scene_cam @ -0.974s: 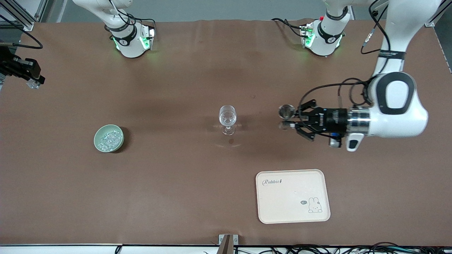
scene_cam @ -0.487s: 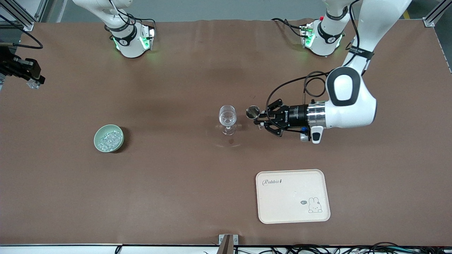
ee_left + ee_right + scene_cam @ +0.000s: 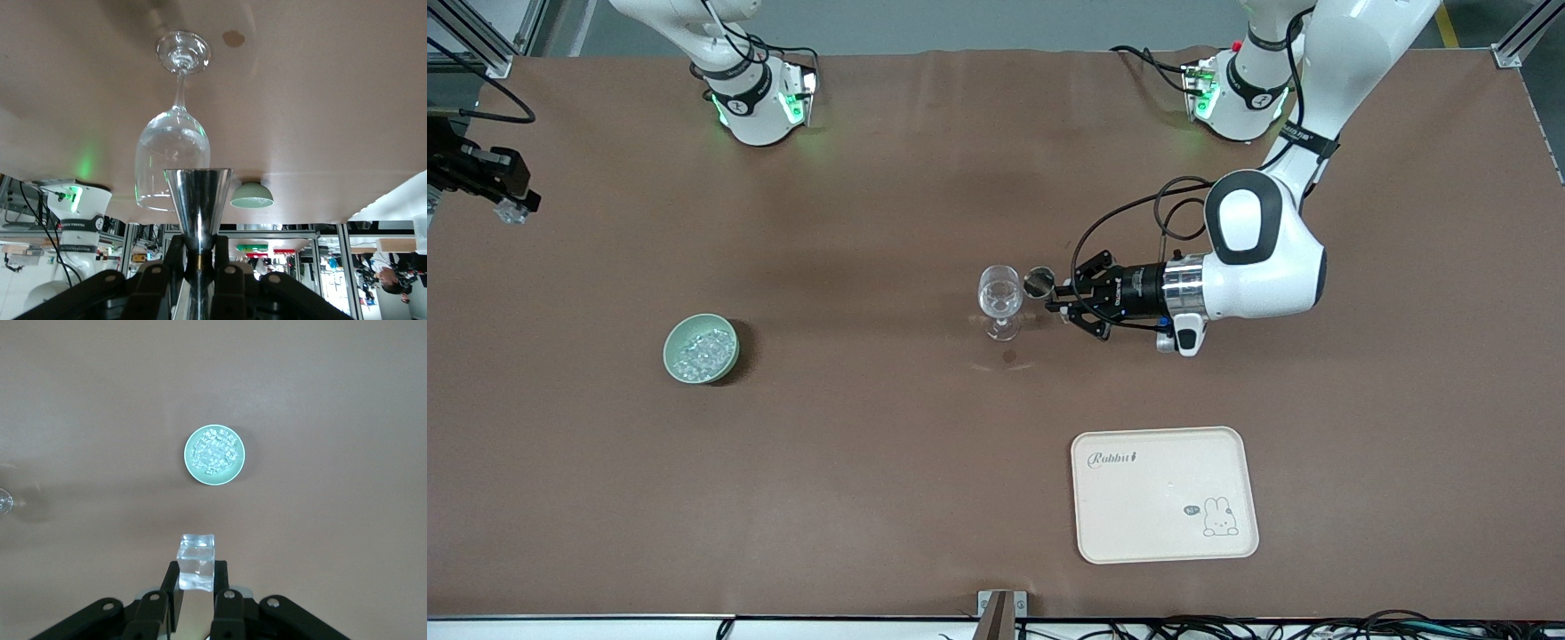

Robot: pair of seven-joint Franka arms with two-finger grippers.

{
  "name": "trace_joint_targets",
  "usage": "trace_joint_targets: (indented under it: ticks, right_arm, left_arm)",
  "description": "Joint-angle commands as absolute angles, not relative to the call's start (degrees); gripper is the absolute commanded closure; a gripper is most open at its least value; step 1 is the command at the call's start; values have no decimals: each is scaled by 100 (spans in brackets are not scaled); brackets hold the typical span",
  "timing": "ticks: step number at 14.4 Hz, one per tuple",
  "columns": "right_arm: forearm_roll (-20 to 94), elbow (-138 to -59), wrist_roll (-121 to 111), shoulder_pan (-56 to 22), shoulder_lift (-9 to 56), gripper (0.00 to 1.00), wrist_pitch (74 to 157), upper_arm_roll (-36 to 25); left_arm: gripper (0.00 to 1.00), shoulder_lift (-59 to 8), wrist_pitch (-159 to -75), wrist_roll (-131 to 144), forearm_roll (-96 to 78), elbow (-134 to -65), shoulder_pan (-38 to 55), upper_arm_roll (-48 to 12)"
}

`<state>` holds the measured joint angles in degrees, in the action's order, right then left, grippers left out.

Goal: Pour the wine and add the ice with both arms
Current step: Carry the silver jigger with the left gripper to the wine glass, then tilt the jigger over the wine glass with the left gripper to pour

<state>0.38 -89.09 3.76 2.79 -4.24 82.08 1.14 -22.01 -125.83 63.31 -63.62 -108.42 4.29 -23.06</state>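
A wine glass with clear liquid in it stands upright mid-table; it also shows in the left wrist view. My left gripper slants downward beside it, shut on the waist of a steel conical measuring cup. The cup's mouth is close against the glass's bowl, held by the left gripper. The ice lies heaped in a green bowl toward the right arm's end. My right gripper waits high over that end's table edge, shut on a clear cube. The ice lies below the right gripper.
A cream tray with a rabbit print lies nearer the front camera, toward the left arm's end. A small dark spot marks the brown table by the glass's foot. The arm bases stand along the table's back edge.
My left arm has swung from its end of the table toward the wine glass, bringing the steel cup up beside the bowl. The right arm has not moved.
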Motion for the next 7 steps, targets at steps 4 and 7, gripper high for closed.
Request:
trace_joint_targets:
  ticks: [4,7]
  right_arm:
    - [44,-8868,448,220,-431,99,8174,62]
    - [44,-8868,448,220,-431,99,8183,62]
  left_arm:
    - [99,-2162,-13103,6758,-5768,-10872,615,-2408]
    - [99,-2224,-13314,7039,-5415,-10837,615,-2575]
